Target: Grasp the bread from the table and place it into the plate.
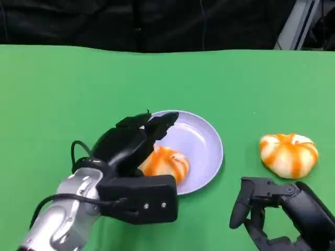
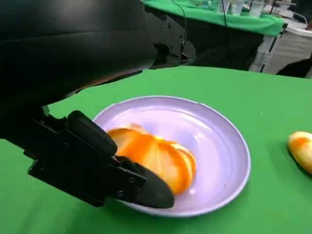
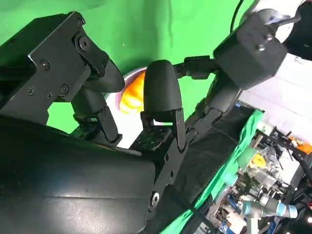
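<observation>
Fingers, left hand (image 1: 133,149): at the bun (image 1: 166,163); in the left wrist view one finger lies against its near side, though how firmly the bun is held, if at all, I cannot tell
Fingers, right hand (image 1: 272,209): bent loosely, parted, nothing in them
Bun: orange-and-white striped bread, resting in the plate (image 1: 207,144) on the side nearest the robot, touching the plate floor
Plate: pale lilac, shallow, flat on the table (image 1: 52,94), mid-scene; far half bare
Second bun (image 1: 289,153): same striping, on the table to the right, well apart from the plate, just beyond the right hand
Table: green cloth, dark backdrop behind
Left arm: silver forearm reaching in from lower left, hand over the plate's near rim, likely so the bun sits down inside the rim and not on it
Right arm: low at the table edge, clear of the plate, probably parked near the second bun
Step in hand, as judged: placing; bun appears seated, whether already released I cannot tell
Next move calls for: drawing the fingers away without dragging the bun, then lifting clear of the rim
Risk: bun may stick to a finger or roll toward the rim as the hand draws away
</observation>
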You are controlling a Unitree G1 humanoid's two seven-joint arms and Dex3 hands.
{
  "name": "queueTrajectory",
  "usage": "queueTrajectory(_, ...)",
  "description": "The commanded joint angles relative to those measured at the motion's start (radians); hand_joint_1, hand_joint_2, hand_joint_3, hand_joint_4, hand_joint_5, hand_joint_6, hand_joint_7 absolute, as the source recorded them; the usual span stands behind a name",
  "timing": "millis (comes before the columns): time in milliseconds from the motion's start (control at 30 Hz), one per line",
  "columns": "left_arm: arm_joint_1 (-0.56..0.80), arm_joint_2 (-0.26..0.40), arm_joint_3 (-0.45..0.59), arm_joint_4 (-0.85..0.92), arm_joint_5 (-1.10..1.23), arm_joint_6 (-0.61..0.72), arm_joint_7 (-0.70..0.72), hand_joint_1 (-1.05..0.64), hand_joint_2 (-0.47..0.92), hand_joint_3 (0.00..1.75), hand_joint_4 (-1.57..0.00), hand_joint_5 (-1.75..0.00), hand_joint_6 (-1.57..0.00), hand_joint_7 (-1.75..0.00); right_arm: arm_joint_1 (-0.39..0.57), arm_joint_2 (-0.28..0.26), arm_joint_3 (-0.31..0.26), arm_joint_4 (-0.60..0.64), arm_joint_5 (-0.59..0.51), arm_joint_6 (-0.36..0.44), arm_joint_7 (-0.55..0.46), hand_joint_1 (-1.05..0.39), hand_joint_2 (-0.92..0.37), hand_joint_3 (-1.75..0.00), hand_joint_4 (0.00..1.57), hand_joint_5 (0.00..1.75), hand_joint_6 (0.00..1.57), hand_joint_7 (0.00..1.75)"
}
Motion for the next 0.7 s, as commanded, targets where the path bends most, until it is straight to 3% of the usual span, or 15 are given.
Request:
queueTrajectory(33, 0.089, 0.052, 0.087, -0.099, -0.106, -0.060, 0.006, -0.70, 0.92, 0.26, -0.12, -0.07, -0.12, -0.06, 0.004, -0.011, -0.004, -0.009, 0.004, 0.006, 0.001, 0.11, -0.32, -1.38, 0.86, 1.64, 0.79, 1.32)
queueTrajectory(233, 0.240, 0.072, 0.207, -0.154, -0.208, -0.267, 0.137, -0.44, 0.92, 0.17, -0.45, -0.30, -0.22, -0.09, -0.002, -0.009, -0.005, 0.002, 0.001, -0.011, -0.007, 0.08, -0.31, -1.39, 0.87, 1.65, 0.79, 1.33)
queueTrajectory(367, 0.314, 0.087, 0.277, -0.137, -0.230, -0.463, 0.252, -0.25, 0.92, 0.17, -0.72, -0.70, -0.78, -0.22, 0.004, -0.008, -0.002, -0.009, 0.002, 0.001, -0.007, 0.08, -0.32, -1.39, 0.87, 1.66, 0.79, 1.33)
queueTrajectory(467, 0.369, 0.080, 0.325, -0.158, -0.262, -0.538, 0.281, -0.19, 0.92, 0.20, -0.87, -0.85, -1.00, -0.28, 0.005, -0.008, -0.004, -0.013, 0.003, 0.001, -0.008, 0.08, -0.32, -1.39, 0.86, 1.66, 0.79, 1.33)
queueTrajectory(567, 0.420, 0.052, 0.353, -0.177, -0.318, -0.584, 0.287, -0.10, 0.91, 0.22, -0.96, -0.92, -1.12, -0.32, 0.002, -0.012, -0.009, -0.012, 0.003, -0.002, -0.007, 0.08, -0.31, -1.39, 0.86, 1.66, 0.79, 1.33)
queueTrajectory(633, 0.469, 0.031, 0.368, -0.201, -0.350, -0.588, 0.284, -0.05, 0.67, 0.75, -0.95, -1.20, -1.13, -0.49, 0.002, -0.013, -0.012, -0.014, 0.010, 0.002, -0.004, 0.08, -0.32, -1.38, 0.86, 1.66, 0.79, 1.33)
queueTrajectory(700, 0.508, 0.009, 0.375, -0.209, -0.388, -0.596, 0.276, 0.01, 0.52, 1.08, -0.96, -1.39, -1.09, -0.73, 0.003, -0.013, -0.015, -0.018, 0.017, 0.009, -0.002, 0.09, -0.33, -1.37, 0.87, 1.66, 0.78, 1.32)
